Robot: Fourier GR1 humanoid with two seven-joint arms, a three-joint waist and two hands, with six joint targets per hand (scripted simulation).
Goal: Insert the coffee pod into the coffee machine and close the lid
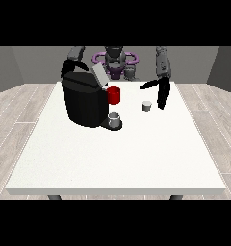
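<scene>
A black coffee machine (84,102) stands on the white table (117,158), toward the far side and at the view's left, with its grey lid (99,75) tilted up and open. On the machine's front there is a red part (114,95), and just below that a small grey cup (115,119) sits on the machine's base. The pod (147,106), a small grey-white cylinder, stands upright on the table to the right of the machine, well apart from it and not in it. The hand at the view's right (161,93) hangs just beside the pod, on its right, fingers pointing straight down toward the table and thumb stuck out to the left above the pod; it is spread and holds nothing, and I can't tell whether it touches the pod. The hand at the view's left (69,65) is up behind the machine's top, mostly hidden; whether its fingers are spread or curled I cannot tell.
</scene>
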